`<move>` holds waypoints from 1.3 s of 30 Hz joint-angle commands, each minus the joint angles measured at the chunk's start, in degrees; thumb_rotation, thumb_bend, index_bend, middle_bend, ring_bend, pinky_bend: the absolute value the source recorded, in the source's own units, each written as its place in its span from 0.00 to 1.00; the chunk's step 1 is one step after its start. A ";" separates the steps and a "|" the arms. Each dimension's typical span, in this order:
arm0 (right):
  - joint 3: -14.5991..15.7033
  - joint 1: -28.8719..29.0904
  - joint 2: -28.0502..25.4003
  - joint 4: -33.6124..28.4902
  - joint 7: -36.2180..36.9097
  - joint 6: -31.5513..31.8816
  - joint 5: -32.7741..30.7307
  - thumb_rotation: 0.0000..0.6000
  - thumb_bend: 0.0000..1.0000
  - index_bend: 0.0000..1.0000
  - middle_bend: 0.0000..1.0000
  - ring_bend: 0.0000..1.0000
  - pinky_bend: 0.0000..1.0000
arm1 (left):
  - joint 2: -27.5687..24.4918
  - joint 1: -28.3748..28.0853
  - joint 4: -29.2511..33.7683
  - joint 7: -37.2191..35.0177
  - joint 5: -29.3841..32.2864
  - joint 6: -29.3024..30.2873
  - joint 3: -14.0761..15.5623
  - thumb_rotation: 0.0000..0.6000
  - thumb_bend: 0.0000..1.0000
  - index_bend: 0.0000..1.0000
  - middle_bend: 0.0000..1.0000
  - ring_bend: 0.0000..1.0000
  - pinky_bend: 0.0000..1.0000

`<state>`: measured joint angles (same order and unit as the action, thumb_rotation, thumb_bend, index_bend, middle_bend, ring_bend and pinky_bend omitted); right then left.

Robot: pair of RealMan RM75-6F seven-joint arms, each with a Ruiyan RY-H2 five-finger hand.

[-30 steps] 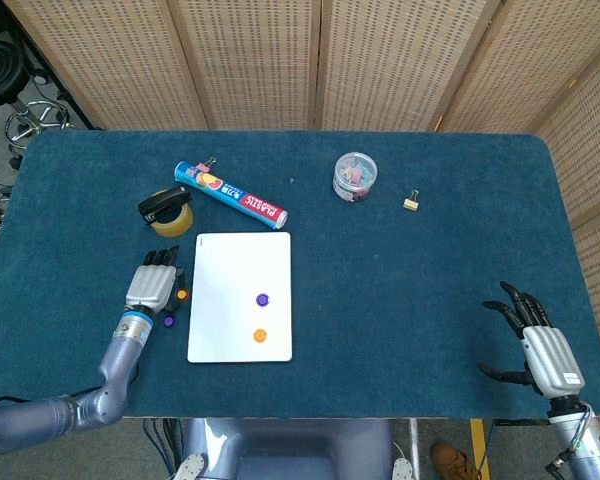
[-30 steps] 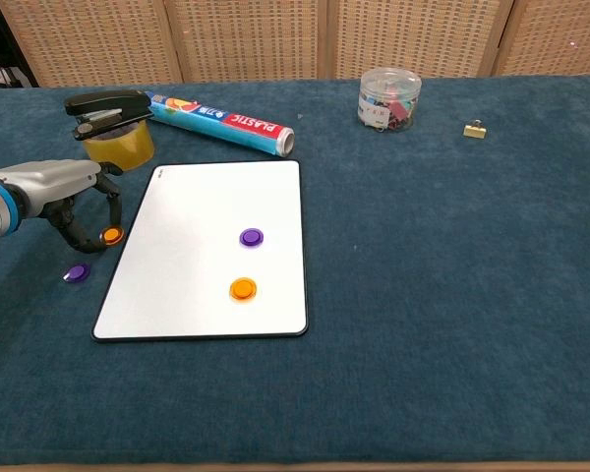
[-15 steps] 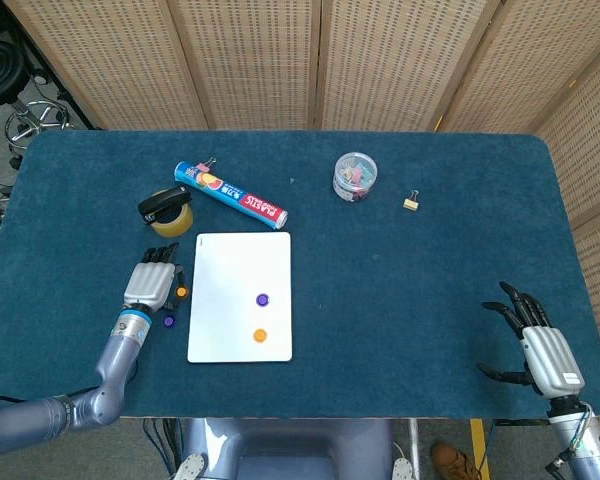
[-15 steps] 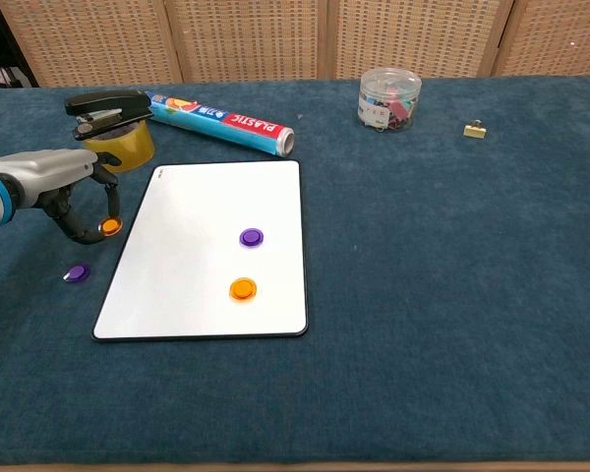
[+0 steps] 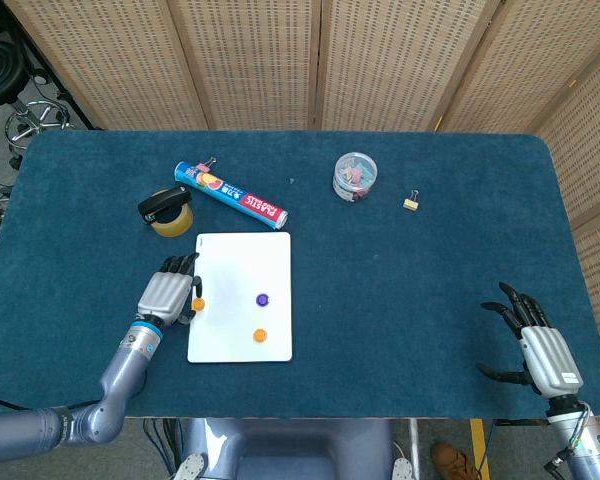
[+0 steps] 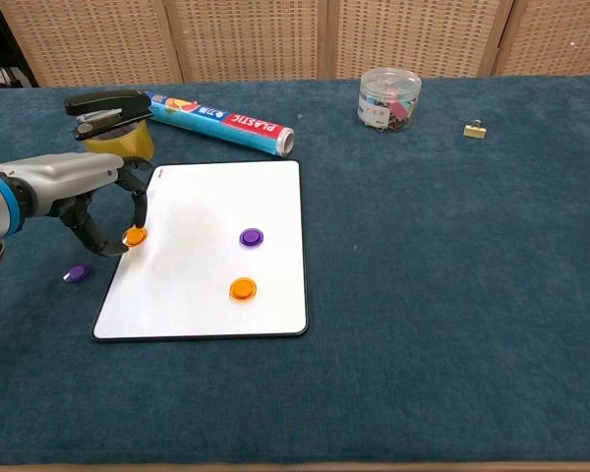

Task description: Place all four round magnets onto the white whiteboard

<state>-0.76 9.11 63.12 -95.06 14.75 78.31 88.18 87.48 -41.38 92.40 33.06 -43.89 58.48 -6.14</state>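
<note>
The white whiteboard point(image 5: 238, 265) point(image 6: 216, 192) lies flat on the blue table. On it sit a purple magnet point(image 5: 263, 299) point(image 6: 251, 237) and an orange magnet point(image 5: 260, 336) point(image 6: 242, 288). My left hand point(image 5: 167, 294) point(image 6: 74, 185) pinches a second orange magnet point(image 5: 198, 303) point(image 6: 135, 236) over the board's left edge; I cannot tell whether it touches the board. Another purple magnet point(image 6: 76, 272) lies on the cloth left of the board, below that hand. My right hand point(image 5: 540, 346) hovers open over the table's near right corner, holding nothing.
A black stapler point(image 5: 162, 203) point(image 6: 108, 103) sits on a yellow tape roll point(image 6: 118, 145) behind the board's left corner. A plastic-wrap tube point(image 5: 230, 195) point(image 6: 221, 120) lies beyond the board. A jar of clips point(image 5: 354, 175) point(image 6: 388, 98) and a binder clip point(image 5: 411, 203) point(image 6: 474, 129) stand further right.
My left hand lifted the orange magnet off the cloth and carried it right, from beside the board to over its left edge. The right hand stayed still.
</note>
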 commanded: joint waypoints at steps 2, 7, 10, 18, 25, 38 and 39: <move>-0.09 -0.05 -0.10 0.00 0.09 -0.02 -0.20 1.00 0.08 0.21 0.00 0.00 0.00 | 0.02 0.40 2.79 1.13 -2.80 1.46 1.92 1.00 0.33 0.55 0.00 0.00 0.00; -0.13 -0.07 -0.17 0.05 0.25 -0.10 -0.29 1.00 0.08 0.21 0.00 0.00 0.00 | 0.00 1.06 4.57 1.19 -4.91 1.88 3.61 1.00 0.33 0.55 0.00 0.00 0.00; -0.16 -0.10 -0.22 0.03 0.34 -0.10 -0.30 1.00 0.08 0.21 0.00 0.00 0.00 | -0.42 1.22 5.93 2.06 -5.55 1.79 4.78 1.00 0.32 0.55 0.00 0.00 0.00; -0.28 -0.16 -0.30 -0.07 0.19 -0.09 -0.42 1.00 0.08 0.21 0.00 0.00 0.00 | 0.14 1.69 6.70 3.96 -7.52 2.70 6.72 1.00 0.32 0.55 0.00 0.00 0.00; -0.30 -0.17 -0.32 -0.08 0.26 -0.20 -0.43 1.00 0.08 0.21 0.00 0.00 0.00 | 0.96 2.04 5.71 4.65 -7.61 3.33 6.81 1.00 0.32 0.54 0.00 0.00 0.00; -0.39 -0.26 -0.44 -0.22 0.26 -0.06 -0.35 1.00 0.08 0.21 0.00 0.00 0.00 | 1.18 2.08 5.46 4.74 -7.57 2.45 6.69 1.00 0.24 0.43 0.00 0.00 0.00; -0.39 -0.26 -0.44 -0.22 0.26 -0.05 -0.33 1.00 0.08 0.21 0.00 0.00 0.00 | 1.15 2.10 5.53 4.73 -7.56 2.46 6.66 1.00 0.24 0.43 0.00 0.00 0.00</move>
<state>-1.16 8.85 62.68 -95.28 15.01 78.26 87.85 88.64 -39.29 97.90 37.80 -51.45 60.93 0.54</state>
